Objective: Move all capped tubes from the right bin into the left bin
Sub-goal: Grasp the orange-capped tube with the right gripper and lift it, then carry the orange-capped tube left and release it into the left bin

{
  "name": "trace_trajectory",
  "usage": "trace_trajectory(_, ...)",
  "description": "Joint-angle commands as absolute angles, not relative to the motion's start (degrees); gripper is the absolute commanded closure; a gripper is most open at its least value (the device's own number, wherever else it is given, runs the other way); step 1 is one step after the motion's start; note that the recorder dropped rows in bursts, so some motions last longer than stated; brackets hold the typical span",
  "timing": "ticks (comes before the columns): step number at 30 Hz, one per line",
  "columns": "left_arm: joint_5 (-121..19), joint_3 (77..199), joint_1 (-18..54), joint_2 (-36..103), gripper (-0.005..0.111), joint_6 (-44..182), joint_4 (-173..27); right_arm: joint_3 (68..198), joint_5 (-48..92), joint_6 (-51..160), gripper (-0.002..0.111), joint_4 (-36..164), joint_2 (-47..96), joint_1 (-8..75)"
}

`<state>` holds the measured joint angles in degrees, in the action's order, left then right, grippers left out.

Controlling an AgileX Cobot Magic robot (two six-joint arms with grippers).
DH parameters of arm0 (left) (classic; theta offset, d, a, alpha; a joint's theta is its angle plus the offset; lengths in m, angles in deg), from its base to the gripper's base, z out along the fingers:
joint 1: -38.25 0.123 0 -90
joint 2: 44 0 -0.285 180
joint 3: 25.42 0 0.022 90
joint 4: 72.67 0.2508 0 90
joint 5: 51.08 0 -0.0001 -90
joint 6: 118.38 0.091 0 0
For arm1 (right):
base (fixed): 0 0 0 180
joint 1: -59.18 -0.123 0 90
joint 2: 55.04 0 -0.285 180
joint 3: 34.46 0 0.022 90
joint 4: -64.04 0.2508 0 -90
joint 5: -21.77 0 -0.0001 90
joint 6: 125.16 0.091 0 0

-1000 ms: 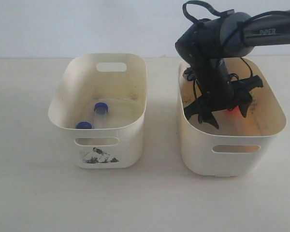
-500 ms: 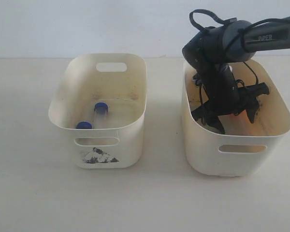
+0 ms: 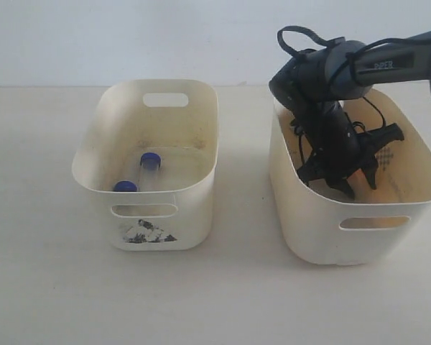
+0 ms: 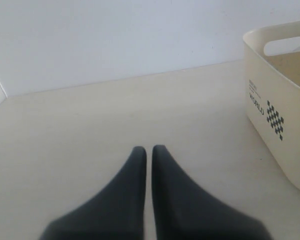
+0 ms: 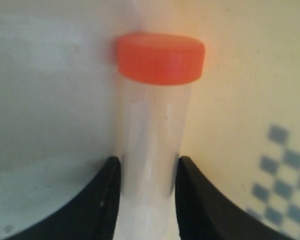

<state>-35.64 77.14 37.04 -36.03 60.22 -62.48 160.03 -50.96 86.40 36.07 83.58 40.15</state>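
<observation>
My right gripper (image 3: 359, 185) is deep inside the right bin (image 3: 359, 230). In the right wrist view its fingers (image 5: 102, 200) are shut on a clear capped tube (image 5: 152, 125) with an orange-red cap (image 5: 160, 57), close to the bin's inner wall. The exterior view does not show this tube; the arm hides it. Two blue-capped tubes (image 3: 150, 159) (image 3: 125, 186) lie in the left bin (image 3: 194, 208), which has a torn sticker on its front. My left gripper (image 4: 149, 150) is shut on nothing above bare table, outside the exterior view.
The two bins stand side by side with a gap of table between them. A wall runs behind the table. In the left wrist view a cream bin (image 4: 285, 100) with a printed checker mark stands beyond the left gripper. A dotted diamond mark (image 5: 285, 170) shows on the right bin's wall.
The right gripper has moved right and lower inside the right bin. The bin has slid right with it. The orange-red glimpse near the fingers no longer shows in the exterior view.
</observation>
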Motion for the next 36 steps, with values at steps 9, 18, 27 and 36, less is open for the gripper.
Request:
trace_trajectory(9,-36.09,77.37,37.11,-36.19,0.102,59.56,-62.54,164.95,-48.19,81.0,0.108,47.62,82.99,40.07)
trace_trajectory(18,-36.09,77.37,37.11,-36.19,0.102,59.56,-62.54,172.38,-48.19,79.05,0.108,48.57,72.92,39.71)
trace_trajectory(27,-36.09,77.37,37.11,-36.19,0.102,59.56,-62.54,176.56,-48.19,67.01,0.108,64.71,59.87,38.98)
trace_trajectory(36,-36.09,77.37,37.11,-36.19,0.102,59.56,-62.54,176.12,-42.8,37.68,0.089,94.39,59.82,32.7)
